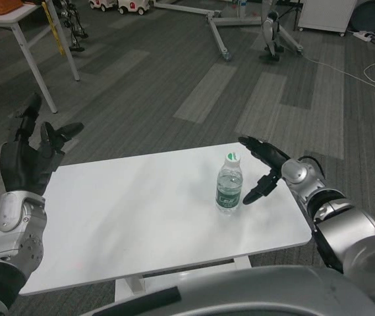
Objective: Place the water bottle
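One water bottle (pixel 229 183) upright on table (pixel 141 210); both hands' fingers spread, empty.

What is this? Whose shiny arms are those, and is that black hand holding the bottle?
You are looking through a robot's eyes. The camera sits in its head and looks down over a small white table. The two silver arms belong to the robot, and each ends in a black hand. The left hand is up in the air by the table's left edge, fingers spread, holding nothing. The right hand is open too, right beside a clear plastic water bottle with a white cap and green label. The bottle stands upright on the table by itself, so nobody holds it. One finger comes very close to it; whether it touches is hard to tell. Behind is grey carpet with other tables and equipment.
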Tool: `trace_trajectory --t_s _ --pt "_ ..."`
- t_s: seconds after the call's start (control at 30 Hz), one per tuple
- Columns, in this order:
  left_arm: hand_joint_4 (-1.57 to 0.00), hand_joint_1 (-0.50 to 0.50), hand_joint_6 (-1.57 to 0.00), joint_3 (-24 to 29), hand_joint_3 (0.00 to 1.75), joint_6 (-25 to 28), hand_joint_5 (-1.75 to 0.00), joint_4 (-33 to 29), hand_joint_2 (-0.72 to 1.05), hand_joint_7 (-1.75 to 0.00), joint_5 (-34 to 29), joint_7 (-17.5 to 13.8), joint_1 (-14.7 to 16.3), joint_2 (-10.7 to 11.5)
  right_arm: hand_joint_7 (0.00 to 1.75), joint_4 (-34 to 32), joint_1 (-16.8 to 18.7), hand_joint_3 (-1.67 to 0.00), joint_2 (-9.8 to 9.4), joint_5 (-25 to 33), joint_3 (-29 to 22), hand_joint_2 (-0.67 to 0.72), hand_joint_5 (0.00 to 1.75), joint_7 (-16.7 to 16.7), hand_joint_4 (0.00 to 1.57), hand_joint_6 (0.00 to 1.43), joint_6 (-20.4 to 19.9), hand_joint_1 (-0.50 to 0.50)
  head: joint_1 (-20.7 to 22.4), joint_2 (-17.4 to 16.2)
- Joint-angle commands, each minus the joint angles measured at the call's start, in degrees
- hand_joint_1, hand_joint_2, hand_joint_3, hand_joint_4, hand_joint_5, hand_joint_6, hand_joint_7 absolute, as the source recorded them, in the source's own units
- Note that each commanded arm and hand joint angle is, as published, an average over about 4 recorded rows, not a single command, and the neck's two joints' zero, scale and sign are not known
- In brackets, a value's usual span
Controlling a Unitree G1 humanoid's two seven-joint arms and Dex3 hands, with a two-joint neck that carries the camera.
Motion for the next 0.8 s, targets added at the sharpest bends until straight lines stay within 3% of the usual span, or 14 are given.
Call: trace_trajectory --t_s 0.03,0.3,0.5,0.8 --pt "-0.71 -0.46 -0.26 0.42 0.79 -0.11 -0.72 0.05 1.05 -0.21 0.03 0.11 -0.18 0.25 0.0 -3.83 1.58 -0.08 -1.89 1.78 -2.13 -0.03 0.0 1.26 0.0 0.0 0.9 -0.17 0.0 0.0" --pt "-0.71 -0.46 -0.26 0.18 0.79 -0.11 -0.72 0.16 1.05 -0.21 -0.01 0.11 -0.93 0.25 0.0 -13.39 4.77 -0.1 -2.62 6.57 -3.98 -0.03 0.0 2.67 0.0 0.0 1.04 -0.17 -0.04 0.3" --pt "-0.71 -0.46 -0.26 0.07 0.79 -0.11 -0.72 0.22 1.05 -0.21 -0.05 0.11 -1.15 0.25 0.0 -20.57 5.14 -0.16 -1.45 7.67 -4.46 -0.03 0.0 6.23 0.0 0.0 1.08 -0.17 -0.04 0.3" --pt "-0.71 -0.46 -0.26 0.07 0.79 -0.11 -0.72 0.22 1.05 -0.21 -0.05 0.11 -1.19 0.27 0.0 -27.52 4.13 -0.12 0.46 8.68 -4.38 -0.03 0.0 7.33 0.0 0.0 1.12 -0.17 -0.04 0.3"
